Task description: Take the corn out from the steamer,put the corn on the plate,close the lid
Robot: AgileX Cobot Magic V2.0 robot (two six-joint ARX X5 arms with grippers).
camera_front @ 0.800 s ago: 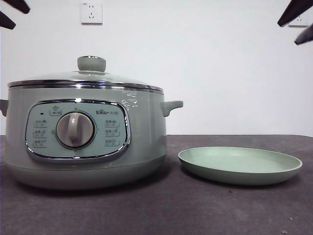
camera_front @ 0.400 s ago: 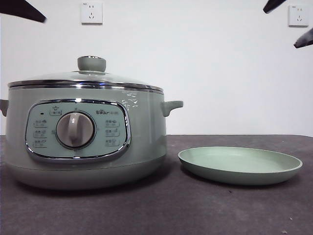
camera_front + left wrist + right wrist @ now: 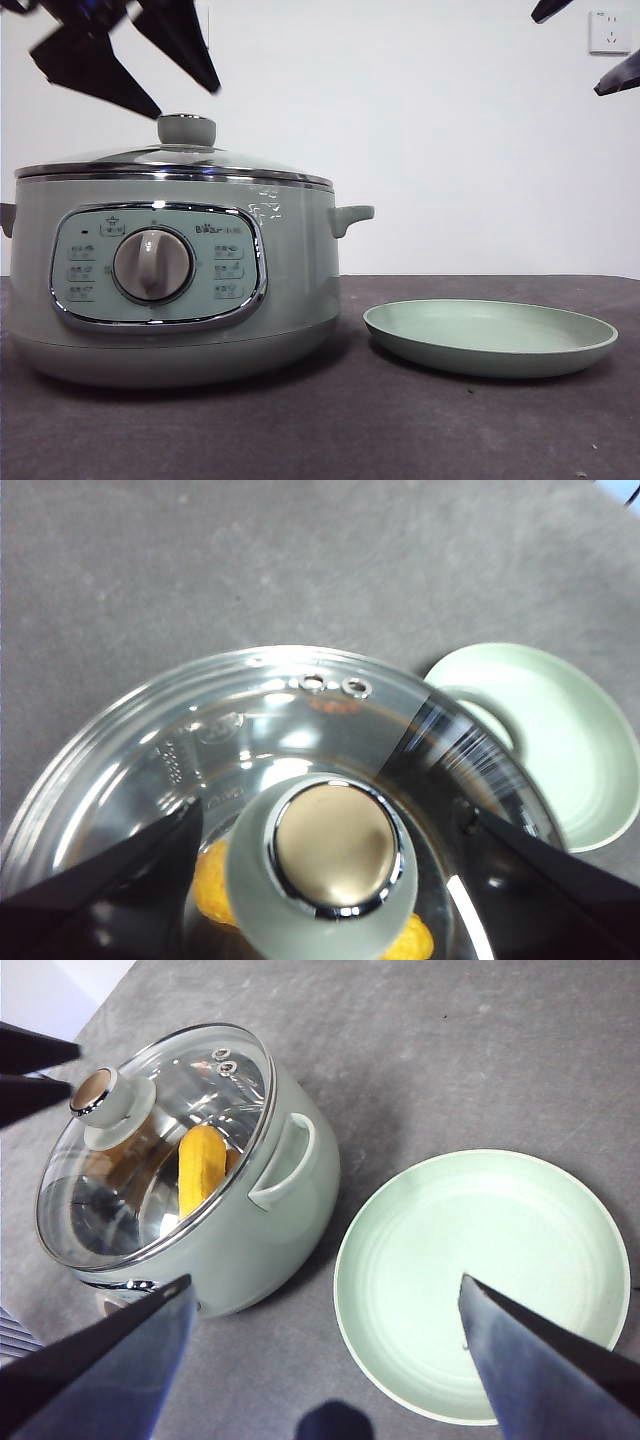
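From the front, the glass lid sits shut on the steamer and the plate beside it is bare, so nothing is done yet. The left wrist view shows the left gripper spread wide around the knob, touching nothing, the corn dimly visible, probably, under glass. The right wrist view shows the right gripper released and waiting above the plate's near rim.

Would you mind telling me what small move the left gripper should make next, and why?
Probably lower the left gripper onto the knob and close. The lid sits on the steamer with the corn beneath, and the open jaws straddle the knob without gripping.
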